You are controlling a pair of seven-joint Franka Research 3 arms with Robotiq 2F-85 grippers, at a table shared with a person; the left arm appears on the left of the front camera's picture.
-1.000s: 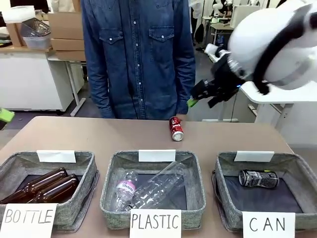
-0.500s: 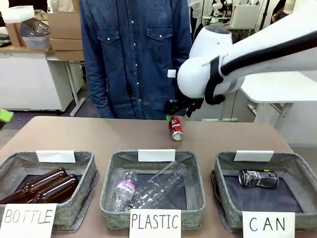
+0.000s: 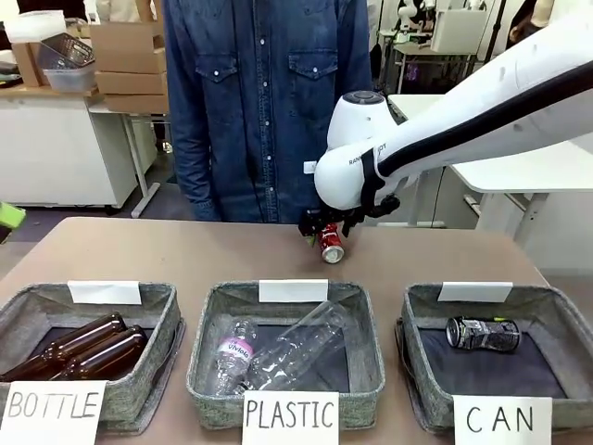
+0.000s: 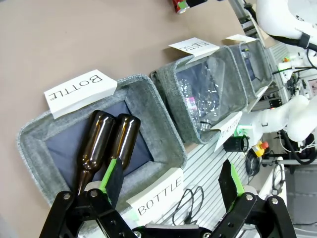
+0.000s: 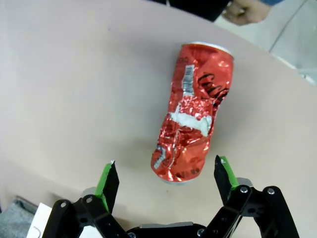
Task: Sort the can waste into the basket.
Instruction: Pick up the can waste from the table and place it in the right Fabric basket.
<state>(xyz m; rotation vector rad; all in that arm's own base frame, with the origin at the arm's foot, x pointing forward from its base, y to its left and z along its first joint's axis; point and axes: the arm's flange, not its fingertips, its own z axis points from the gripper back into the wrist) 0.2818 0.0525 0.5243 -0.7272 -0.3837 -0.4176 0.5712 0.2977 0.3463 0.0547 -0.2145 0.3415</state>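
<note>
The crumpled red can (image 5: 192,114) is seen lying on its side on the table (image 5: 64,89), framed by the wide-open right gripper (image 5: 166,179); it is judged light and easily crushed, best pinched across its dented middle

A robotics lab or research workroom is shown. Beyond the brown table (image 3: 185,250), white desks (image 3: 65,139) are seen, stacked with cardboard boxes (image 3: 120,56) and a wire basket (image 3: 65,51), and further equipment stands at the back on the right. In the left wrist view, beyond the fingertips, a grooved mounting plate (image 4: 208,168) is seen with cables, a red emergency-stop button (image 4: 261,146) and white robot hardware (image 4: 282,116). Handwritten signs (image 3: 290,422) are fixed to grey fabric baskets (image 3: 371,371).
</note>
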